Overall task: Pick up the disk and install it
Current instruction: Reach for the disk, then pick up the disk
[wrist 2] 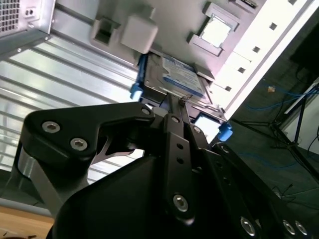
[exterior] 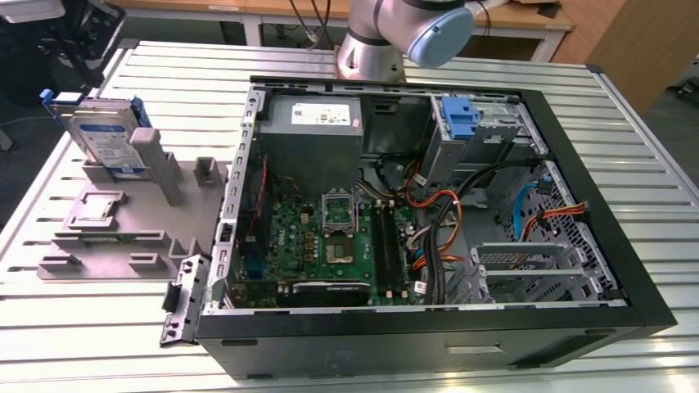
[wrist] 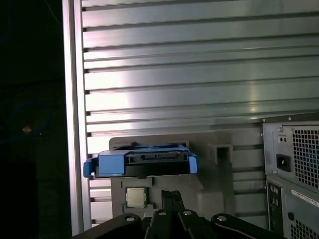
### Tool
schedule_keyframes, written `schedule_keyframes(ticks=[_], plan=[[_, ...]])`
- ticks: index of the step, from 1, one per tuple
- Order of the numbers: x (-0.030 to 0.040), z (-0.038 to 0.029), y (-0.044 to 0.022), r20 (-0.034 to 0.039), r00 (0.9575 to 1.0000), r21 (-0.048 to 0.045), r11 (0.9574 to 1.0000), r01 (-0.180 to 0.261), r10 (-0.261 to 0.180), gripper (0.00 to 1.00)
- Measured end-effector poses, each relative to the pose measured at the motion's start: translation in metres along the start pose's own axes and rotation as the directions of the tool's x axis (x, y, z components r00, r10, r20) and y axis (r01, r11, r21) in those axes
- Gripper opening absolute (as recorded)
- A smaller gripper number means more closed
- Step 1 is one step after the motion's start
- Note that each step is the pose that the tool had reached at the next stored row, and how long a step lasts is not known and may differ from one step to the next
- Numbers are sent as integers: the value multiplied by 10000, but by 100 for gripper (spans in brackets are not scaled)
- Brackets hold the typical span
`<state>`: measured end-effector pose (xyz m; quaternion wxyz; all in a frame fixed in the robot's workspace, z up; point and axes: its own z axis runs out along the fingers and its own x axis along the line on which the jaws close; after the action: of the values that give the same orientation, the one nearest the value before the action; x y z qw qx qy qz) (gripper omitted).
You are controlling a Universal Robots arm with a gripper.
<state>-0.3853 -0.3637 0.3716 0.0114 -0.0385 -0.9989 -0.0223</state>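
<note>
The disk (exterior: 110,135) stands on edge in a grey holder (exterior: 110,237) on the table, at the exterior view's left; it is silver with a white-and-blue label and blue side rails. Both wrist views look at it from a distance: in the second wrist view the disk (wrist 2: 174,77) shows its label, and in the first wrist view the disk (wrist: 142,162) shows its blue-railed edge. My gripper (wrist: 172,195) is shut with nothing in it, well short of the disk. In the second wrist view the gripper (wrist 2: 174,102) points towards the disk.
An open computer case (exterior: 437,327) lies right of the holder, with a grey power supply box (exterior: 314,123), a bare blue bracket (exterior: 461,119) and loose cables inside. A small chip (wrist: 133,197) rests on the holder. My arm's base (exterior: 382,41) stands behind the case.
</note>
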Motion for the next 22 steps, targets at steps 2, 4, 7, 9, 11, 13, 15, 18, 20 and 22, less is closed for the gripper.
schedule_keyframes(ticks=[2,4,7,9,11,13,15,18,20,22], plan=[[90,12,7,1,10000,0,10000,1,-1,10],[181,26,23,0,10000,0,10000,2,-2,10],[322,48,51,1,10000,0,10000,1,-1,10],[414,64,68,1,10000,-1,10000,2,-2,10],[475,76,79,0,10000,-1,10000,0,0,10],[475,77,79,1,10000,0,10000,1,-1,10],[482,80,78,0,10000,0,10000,1,-1,10],[489,84,77,0,10000,0,10000,1,-1,10],[489,84,77,0,10000,0,10000,1,-1,10],[490,85,77,0,10000,0,10000,1,-1,10]])
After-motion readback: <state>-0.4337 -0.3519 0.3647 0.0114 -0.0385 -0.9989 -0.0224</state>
